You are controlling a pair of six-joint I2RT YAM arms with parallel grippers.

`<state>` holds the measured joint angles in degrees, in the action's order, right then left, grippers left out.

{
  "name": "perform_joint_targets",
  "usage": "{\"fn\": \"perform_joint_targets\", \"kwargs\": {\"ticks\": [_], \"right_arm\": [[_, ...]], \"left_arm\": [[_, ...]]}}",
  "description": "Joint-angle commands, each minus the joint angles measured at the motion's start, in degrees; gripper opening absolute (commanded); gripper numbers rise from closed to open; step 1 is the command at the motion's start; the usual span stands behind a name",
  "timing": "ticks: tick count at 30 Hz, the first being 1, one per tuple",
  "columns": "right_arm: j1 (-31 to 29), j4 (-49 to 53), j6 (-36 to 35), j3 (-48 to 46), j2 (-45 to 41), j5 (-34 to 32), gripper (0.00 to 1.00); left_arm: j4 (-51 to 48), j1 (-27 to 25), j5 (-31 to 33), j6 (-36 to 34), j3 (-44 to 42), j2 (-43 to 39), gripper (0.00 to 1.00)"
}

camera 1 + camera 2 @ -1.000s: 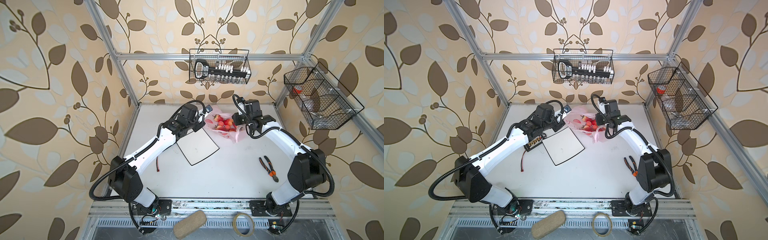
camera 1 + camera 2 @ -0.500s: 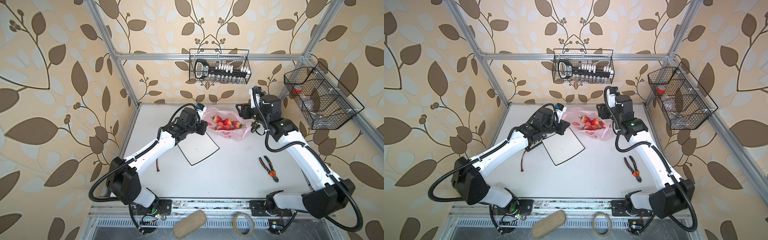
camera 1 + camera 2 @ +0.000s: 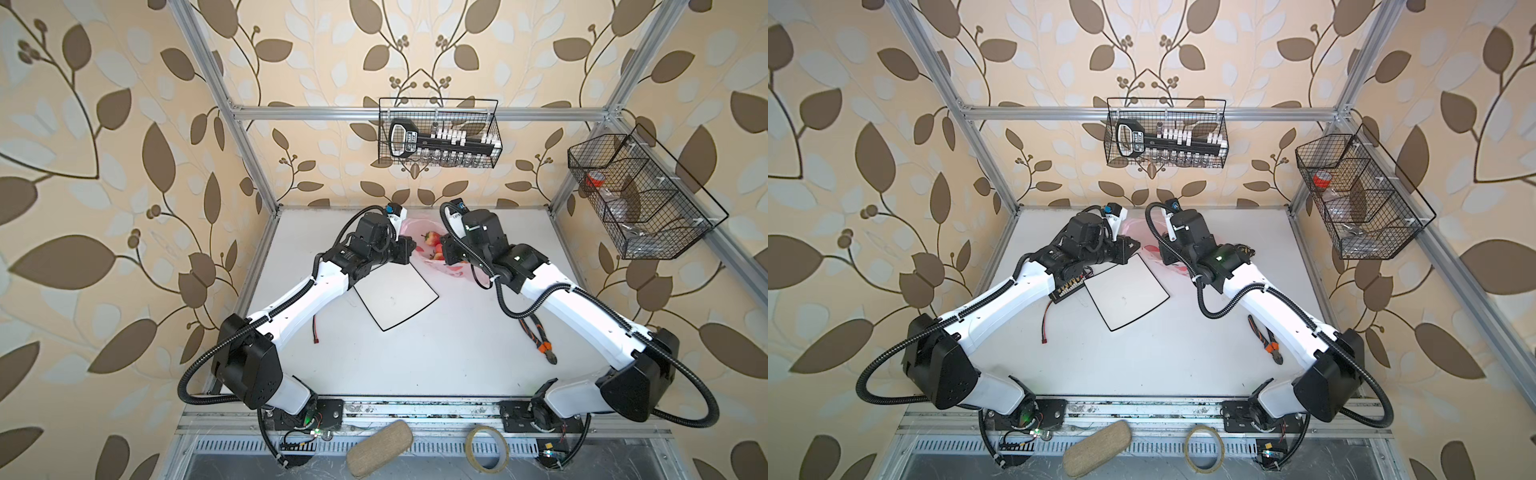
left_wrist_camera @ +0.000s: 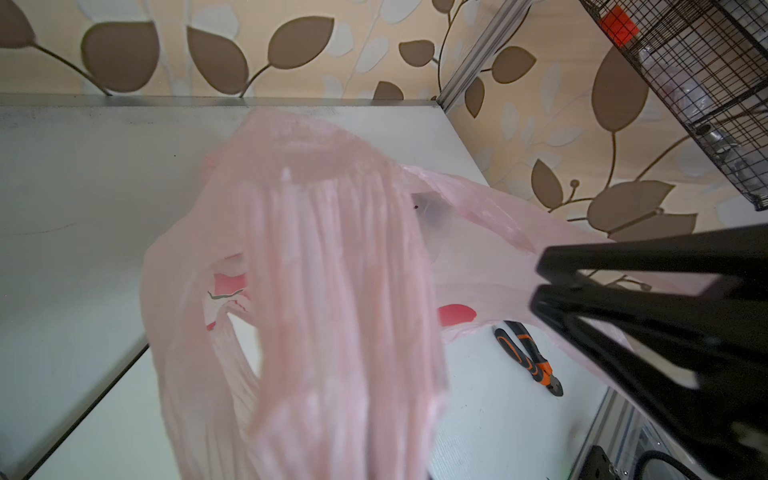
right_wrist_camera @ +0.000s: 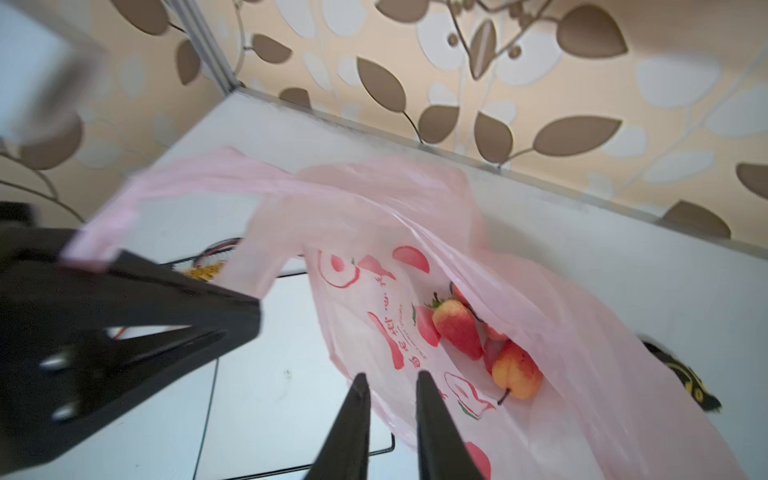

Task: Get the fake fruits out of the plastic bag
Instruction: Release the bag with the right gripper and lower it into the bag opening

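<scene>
The pink plastic bag [image 3: 455, 268] lies at the back of the table, its mouth stretched between both arms. A red strawberry [image 5: 457, 328] and a yellow-red cherry [image 5: 517, 370] with a stem lie inside; a top view shows strawberries [image 3: 432, 240] in the mouth. My left gripper [image 3: 409, 249] is shut on a bag handle, and the pink film [image 4: 332, 249] hides its jaws in the left wrist view. My right gripper [image 5: 390, 384] sits at the bag's near rim. Its jaws stand a narrow gap apart, with the bag's edge showing in the gap.
A white square plate [image 3: 395, 299] with a dark rim lies just in front of the bag. Orange-handled pliers [image 3: 540, 336] lie under the right arm. A small circuit board [image 3: 1069, 286] with a red wire sits under the left arm. Wire baskets [image 3: 438, 139] hang on the walls.
My right gripper swung away to the right and came back to the bag's near rim, its jaws as far apart as before. The left gripper kept its hold on the handle.
</scene>
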<state>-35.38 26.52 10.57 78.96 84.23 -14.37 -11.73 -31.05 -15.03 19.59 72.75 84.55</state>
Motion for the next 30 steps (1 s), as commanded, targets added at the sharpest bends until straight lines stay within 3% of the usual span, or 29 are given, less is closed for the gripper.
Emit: {"fn": "perform_joint_targets", "kwargs": {"ticks": [1, 12, 17, 20, 30], "right_arm": [[0.00, 2.05, 1.30, -1.53, 2.81, -8.60, 0.20], [-4.16, -0.65, 6.56, -20.54, 2.45, -9.56, 0.17], [-6.48, -3.24, 5.09, -22.60, 3.13, -9.05, 0.19], [-6.46, -5.34, -0.57, -21.91, 2.19, -8.39, 0.24], [-5.99, -15.02, -32.73, -20.98, -0.68, -6.16, 0.33]], "left_arm": [[2.57, 0.40, -0.64, 2.08, -0.41, -3.58, 0.00], [4.78, 0.45, -0.51, 5.70, -2.17, -3.80, 0.00], [4.33, 0.42, -0.72, 4.65, -1.71, -3.17, 0.00], [3.17, 0.40, -0.59, 2.95, -1.28, -3.16, 0.00], [2.57, 0.42, -0.29, 0.32, -2.17, -4.47, 0.00]]}}
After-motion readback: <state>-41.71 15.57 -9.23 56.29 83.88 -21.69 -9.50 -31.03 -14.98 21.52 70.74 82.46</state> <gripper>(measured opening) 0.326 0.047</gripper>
